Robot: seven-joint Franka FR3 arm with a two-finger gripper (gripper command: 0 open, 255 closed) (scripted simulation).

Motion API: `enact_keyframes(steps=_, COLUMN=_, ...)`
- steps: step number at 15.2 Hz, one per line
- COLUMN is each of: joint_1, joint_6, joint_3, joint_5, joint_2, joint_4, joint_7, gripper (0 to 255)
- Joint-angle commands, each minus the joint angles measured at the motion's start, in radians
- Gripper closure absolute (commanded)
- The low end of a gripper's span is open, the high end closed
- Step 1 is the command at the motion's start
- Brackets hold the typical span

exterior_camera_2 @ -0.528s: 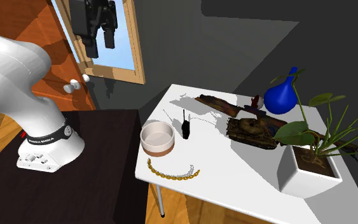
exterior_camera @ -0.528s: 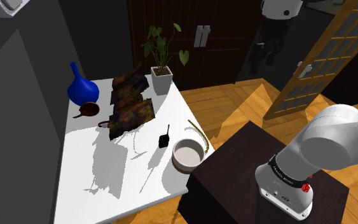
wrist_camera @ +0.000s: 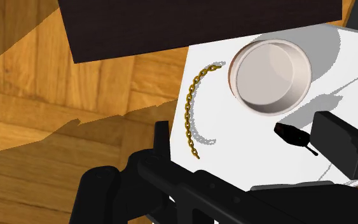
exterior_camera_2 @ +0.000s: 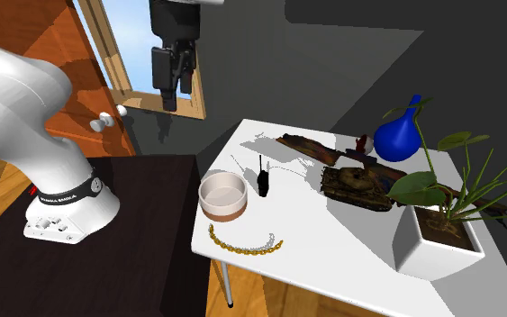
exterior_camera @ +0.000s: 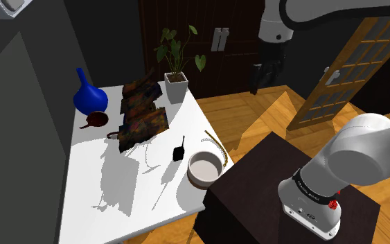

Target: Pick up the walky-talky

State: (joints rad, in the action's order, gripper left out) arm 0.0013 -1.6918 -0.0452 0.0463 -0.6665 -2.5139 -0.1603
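The gripper hung high in the air with its 2 fingers spread apart and nothing between them, out past the table's near edge and roughly above the dark stand. The walky-talky stood on the white table, just beside the bowl and near the gold chain.

In the shoulder view it sat well below the gripper and to its left. In the second exterior view, the walky-talky sat below and to the right of the gripper, with the bowl next to it on the stand's side.

In the wrist view the walky-talky showed as a small black body near 1 finger, but between the 2, well beyond the gripper. It appeared to stand upright. Its thin aerial ran away from the bowl in that picture.

With only 1 arm, the coming move would likely be a long descent toward the table. A turn of the wrist would probably be needed too, so that the fingers closed across the narrow body and stayed clear of the bowl's rim.
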Motion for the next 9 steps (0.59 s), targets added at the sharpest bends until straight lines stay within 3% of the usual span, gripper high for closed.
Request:
enact_keyframes(steps=1, joint_1=0.008, joint_6=-0.065, joint_3=-0.013, joint_5=-0.022, joint_2=0.05, joint_4=-0.023, joint_7=-0.026, gripper=0)
enact_keyframes(steps=9, joint_1=0.034, joint_6=-0.311, joint_3=-0.055, joint_5=-0.091, joint_2=0.323, joint_4=-0.024, joint_7=-0.104, gripper=0)
